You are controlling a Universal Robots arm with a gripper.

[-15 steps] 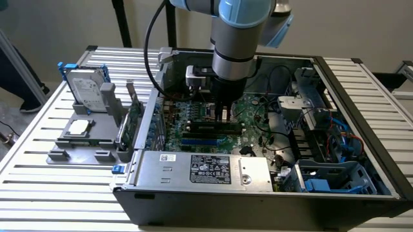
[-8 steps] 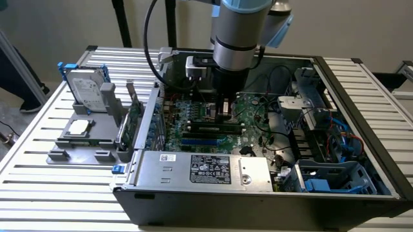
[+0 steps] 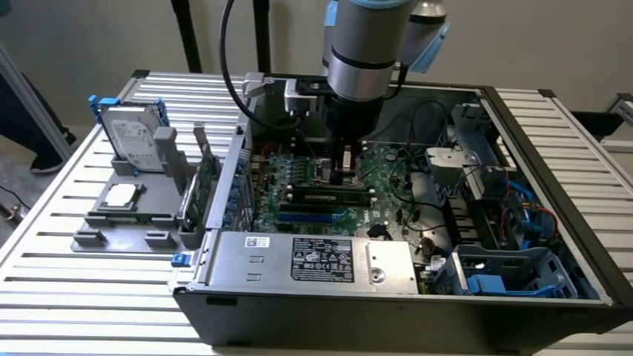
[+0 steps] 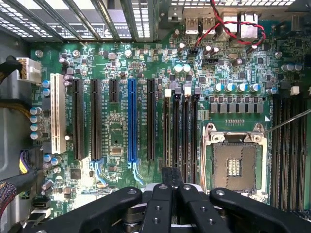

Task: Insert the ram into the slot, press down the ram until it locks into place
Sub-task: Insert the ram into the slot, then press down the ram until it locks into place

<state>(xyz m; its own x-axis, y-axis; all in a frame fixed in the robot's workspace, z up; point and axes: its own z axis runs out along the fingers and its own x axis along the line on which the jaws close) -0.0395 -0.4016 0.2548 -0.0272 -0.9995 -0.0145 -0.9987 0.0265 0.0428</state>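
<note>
The ram (image 3: 327, 194) lay just beside the blue slot (image 3: 307, 217), on the side away from the silver box. It pointed the same way as the blue slot, its long side running along the black slot (image 4: 177, 131) under it. I could not tell if it had clicked in. The hand (image 3: 343, 176) was right above the ram, near its middle, a bit farther from the blue slot. Its fingers were pulled tight together and held nothing.
</note>
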